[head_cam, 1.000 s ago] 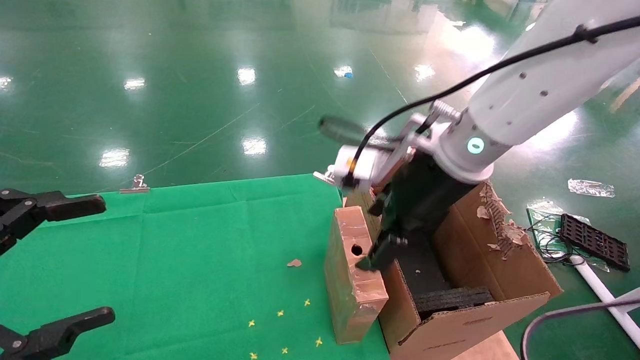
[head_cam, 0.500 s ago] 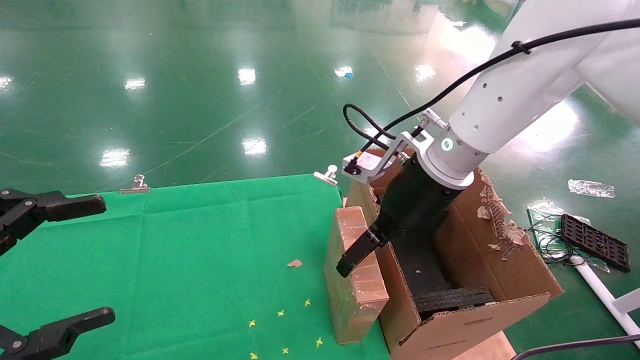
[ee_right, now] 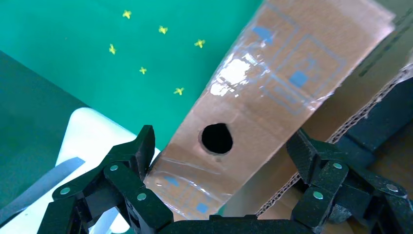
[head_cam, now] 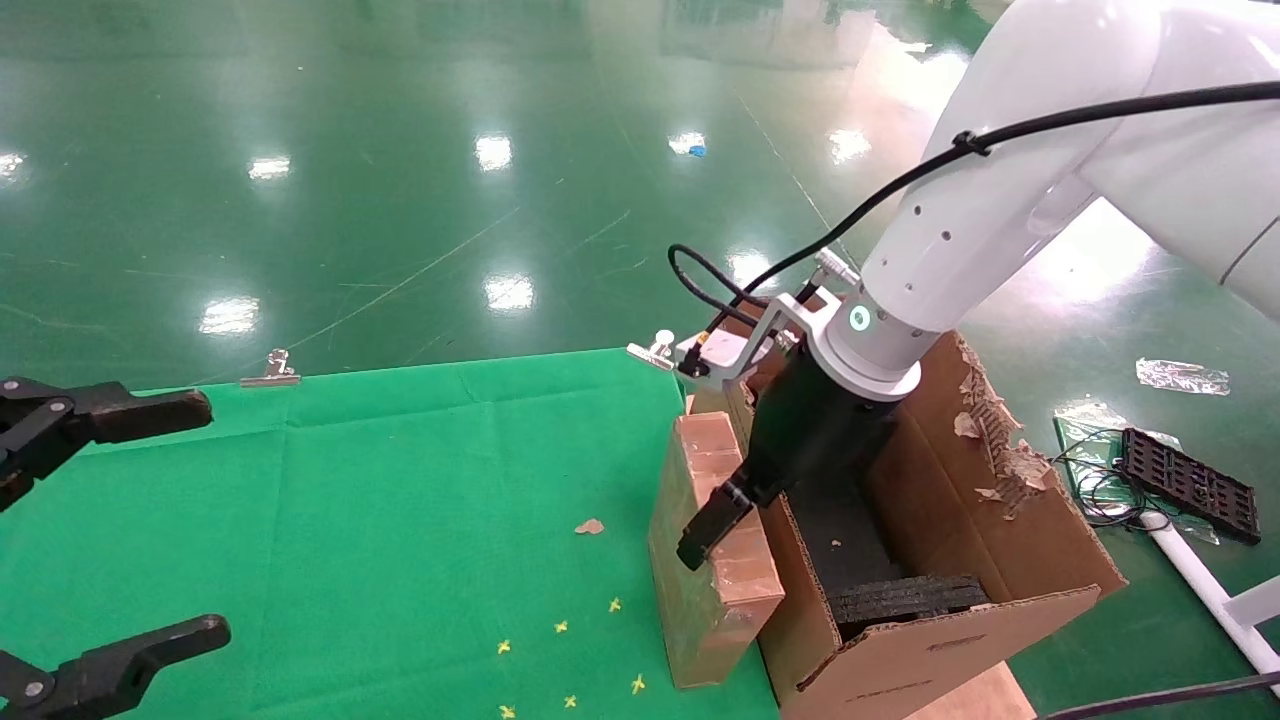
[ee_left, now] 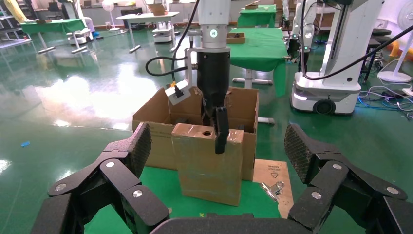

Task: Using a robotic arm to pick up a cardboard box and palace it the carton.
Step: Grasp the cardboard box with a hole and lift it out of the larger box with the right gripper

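Note:
The cardboard box (head_cam: 700, 590) stands on end on the green cloth, against the carton (head_cam: 1000, 540). It is brown, glossy with tape, with a round hole in its top face (ee_right: 216, 138). The robotic arm's right gripper (head_cam: 735, 520) is open and straddles the box's top. One finger (ee_right: 141, 151) touches the box's outer side, the other (ee_right: 307, 151) sits on the carton side, just apart. The left wrist view shows that finger (ee_left: 221, 131) hanging over the box (ee_left: 207, 165). Black foam (head_cam: 905, 600) lies in the carton. My left gripper (head_cam: 212, 520) is open and empty at the far left.
Two binder clips (head_cam: 268, 372) (head_cam: 655, 350) hold the cloth's far edge. A cardboard scrap (head_cam: 589, 526) and yellow marks (head_cam: 560, 627) lie on the cloth. A black tray (head_cam: 1188, 483) and wires lie on the floor to the right. The carton's right side is torn.
The right arm has swung left and down, and its gripper has turned and sunk astride the box's top. The box and the left gripper have not moved.

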Robot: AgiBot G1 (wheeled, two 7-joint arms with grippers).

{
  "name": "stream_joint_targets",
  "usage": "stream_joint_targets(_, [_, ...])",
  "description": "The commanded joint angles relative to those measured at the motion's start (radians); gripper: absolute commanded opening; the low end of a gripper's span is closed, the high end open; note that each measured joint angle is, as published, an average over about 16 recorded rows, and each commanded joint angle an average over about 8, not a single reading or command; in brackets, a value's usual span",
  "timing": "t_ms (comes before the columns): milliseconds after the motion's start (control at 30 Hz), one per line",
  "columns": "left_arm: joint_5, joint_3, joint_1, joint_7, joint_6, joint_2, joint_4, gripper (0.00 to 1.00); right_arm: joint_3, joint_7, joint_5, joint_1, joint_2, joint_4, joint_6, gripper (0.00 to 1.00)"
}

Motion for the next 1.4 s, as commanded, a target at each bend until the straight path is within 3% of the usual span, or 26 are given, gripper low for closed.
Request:
stream_joint_targets(33, [0.0,0.0,0.0,0.0,0.0,0.0,0.0,0.03,-0.004,0.007,-0.006,-0.002,0.0,0.009,0.001,0.0])
stream_joint_targets(700, [-0.001,0.001,0.0,0.001,-0.001,-0.001,0.0,0.0,-0.022,0.036,-0.022,-0.012,0.006,0.043,-0.006,0.0])
stream_joint_targets(867, [-0.001,0.002,0.0,0.001,-0.001,-0.001,0.0,0.0,-0.007,0.012,-0.024,-0.001,0.025,0.066,0.029,0.0])
stream_joint_targets(1167, [-0.002,0.002,-0.001,0.001,-0.001,-0.001,0.0,0.0,0.12,-0.132,0.047,0.085,0.194,0.165,0.179,0.0])
stream_joint_targets(1400, [-0.002,0.003,-0.001,0.001,-0.001,-0.001,0.0,0.0,0.208,-0.253,0.073,0.2,0.319,0.088,0.215,0.0])
